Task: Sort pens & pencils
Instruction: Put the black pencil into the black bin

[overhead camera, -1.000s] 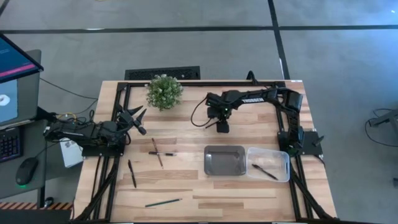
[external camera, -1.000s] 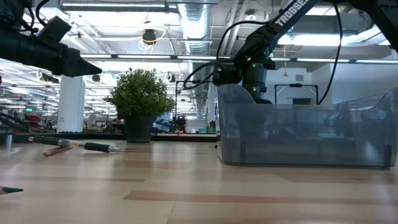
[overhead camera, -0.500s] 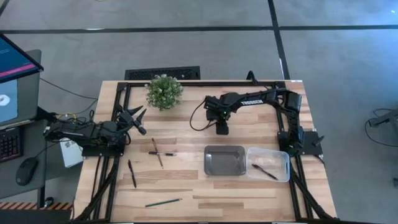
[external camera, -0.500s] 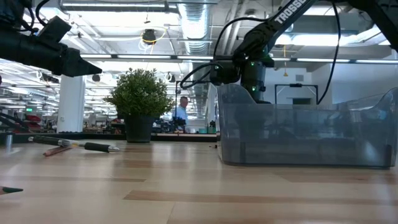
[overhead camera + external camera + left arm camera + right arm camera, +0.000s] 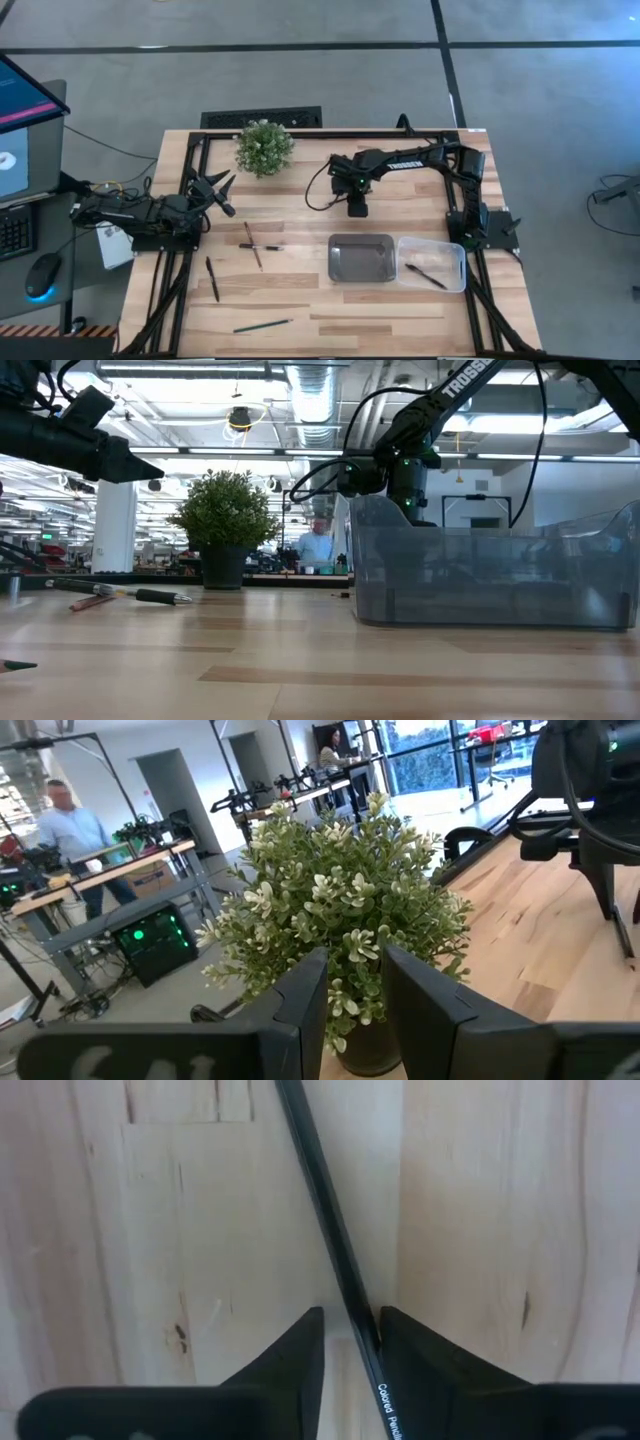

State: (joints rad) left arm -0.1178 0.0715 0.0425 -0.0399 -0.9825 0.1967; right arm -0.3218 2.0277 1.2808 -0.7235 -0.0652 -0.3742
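**Right gripper closes on a pencil behind the tray**

Nearest to the front edge of the surface [image 5: 400, 320], a greenish pencil [image 5: 262, 325] lies alone, almost parallel to that edge. A little further in, on the left side, one black pen [image 5: 212, 279] lies by itself. On the right side, a grey plastic tray [image 5: 361, 258] and a clear bin [image 5: 433, 265] stand side by side, touching or nearly touching. One pen [image 5: 426, 276] lies inside the bin.

Further in, left of the tray, a thin brownish pencil [image 5: 253, 245] and a short pen [image 5: 262, 246] lie across each other.

Behind the tray, the right gripper [image 5: 356, 207] points down to the surface. In the right wrist view, its two fingers [image 5: 290, 1350] stand narrow on both sides of a dark pencil [image 5: 330, 1250], which carries white letters near the fingers. The pencil lies flat on the wood. The fingers are very close to it, but I cannot tell if they already press it.

The left gripper [image 5: 217, 190] hangs above the left part of the surface and aims at the plant [image 5: 263, 147]. Its fingers [image 5: 300, 995] are narrow, with only a small gap, and nothing is between them.

The plant stands at the far edge. In the room beyond the surface, a person [image 5: 318, 545] is seen in the low view.
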